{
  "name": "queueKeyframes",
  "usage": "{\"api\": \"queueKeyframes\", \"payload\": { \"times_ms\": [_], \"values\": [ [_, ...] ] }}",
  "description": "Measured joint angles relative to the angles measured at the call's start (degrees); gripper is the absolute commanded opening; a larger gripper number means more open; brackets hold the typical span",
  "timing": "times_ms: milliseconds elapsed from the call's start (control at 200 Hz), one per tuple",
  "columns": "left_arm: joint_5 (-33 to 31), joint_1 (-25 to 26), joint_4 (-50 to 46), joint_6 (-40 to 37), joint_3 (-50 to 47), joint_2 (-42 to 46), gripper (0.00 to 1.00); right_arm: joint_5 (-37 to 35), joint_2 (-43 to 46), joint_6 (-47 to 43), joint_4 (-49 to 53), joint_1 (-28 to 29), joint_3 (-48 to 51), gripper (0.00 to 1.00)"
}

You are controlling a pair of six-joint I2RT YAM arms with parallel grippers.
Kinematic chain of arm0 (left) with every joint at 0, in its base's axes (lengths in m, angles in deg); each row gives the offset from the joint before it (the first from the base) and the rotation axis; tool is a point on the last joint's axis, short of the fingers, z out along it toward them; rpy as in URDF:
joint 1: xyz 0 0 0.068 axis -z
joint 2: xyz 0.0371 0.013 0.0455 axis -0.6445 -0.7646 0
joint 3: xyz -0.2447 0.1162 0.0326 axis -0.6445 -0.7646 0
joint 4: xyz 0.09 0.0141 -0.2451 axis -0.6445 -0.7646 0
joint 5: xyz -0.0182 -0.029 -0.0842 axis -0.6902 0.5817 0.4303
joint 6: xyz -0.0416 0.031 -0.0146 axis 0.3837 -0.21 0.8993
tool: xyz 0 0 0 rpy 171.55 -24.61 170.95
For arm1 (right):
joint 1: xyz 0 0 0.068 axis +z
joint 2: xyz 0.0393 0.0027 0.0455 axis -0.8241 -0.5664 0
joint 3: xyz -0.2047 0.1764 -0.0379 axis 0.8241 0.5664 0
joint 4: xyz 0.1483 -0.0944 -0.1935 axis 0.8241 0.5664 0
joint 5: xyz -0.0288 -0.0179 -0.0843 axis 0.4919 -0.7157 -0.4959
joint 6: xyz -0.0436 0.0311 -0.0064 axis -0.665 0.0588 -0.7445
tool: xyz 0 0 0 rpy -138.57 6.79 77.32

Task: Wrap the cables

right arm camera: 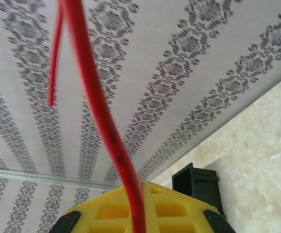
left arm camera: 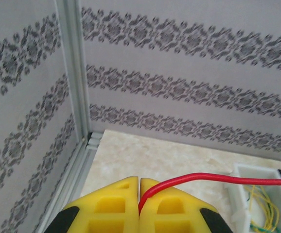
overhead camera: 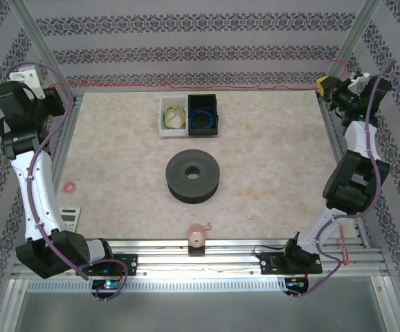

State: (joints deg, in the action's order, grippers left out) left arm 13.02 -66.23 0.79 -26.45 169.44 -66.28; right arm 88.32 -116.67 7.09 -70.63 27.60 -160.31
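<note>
The left fingers (left arm camera: 111, 206) and right fingers (right arm camera: 172, 208) each clamp shut on the red cable (overhead camera: 186, 86), holding it stretched along the worktop's (overhead camera: 117, 180) far edge, probably to straighten it for wrapping.

1. Cables (left arm camera: 218, 177): smooth glossy red plastic insulation.
2. Left gripper (left arm camera: 139, 182), right gripper (right arm camera: 143, 189): matt yellow moulded plastic.
3. Tabletop (overhead camera: 269, 159): smooth, marble-look, satin.
4. Frame rails (left arm camera: 75, 73): brushed metal, aluminium look.
5. Walls (left arm camera: 189, 87): matt printed sheet; cloth or paper, can't tell.
6. Spool (overhead camera: 194, 176): matt black, slightly rough.
7. White bin (overhead camera: 173, 98), black bin (overhead camera: 203, 97): smooth plastic, slight sheen.
</note>
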Motion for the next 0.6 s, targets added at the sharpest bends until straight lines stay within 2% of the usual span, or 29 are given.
{"api": "queueKeyframes", "payload": {
  "times_ms": [265,600],
  "values": [
    [-2.45,-2.05,-2.19,-0.66,-0.57,0.13,0.00,-0.98,-7.06,-4.48,4.87,4.26,-6.84,0.00],
    [-0.94,-4.55,-5.86,-2.51,6.49,0.35,0.00,-1.31,-13.42,-8.63,11.50,7.28,-7.80,0.00]
  ]
}}
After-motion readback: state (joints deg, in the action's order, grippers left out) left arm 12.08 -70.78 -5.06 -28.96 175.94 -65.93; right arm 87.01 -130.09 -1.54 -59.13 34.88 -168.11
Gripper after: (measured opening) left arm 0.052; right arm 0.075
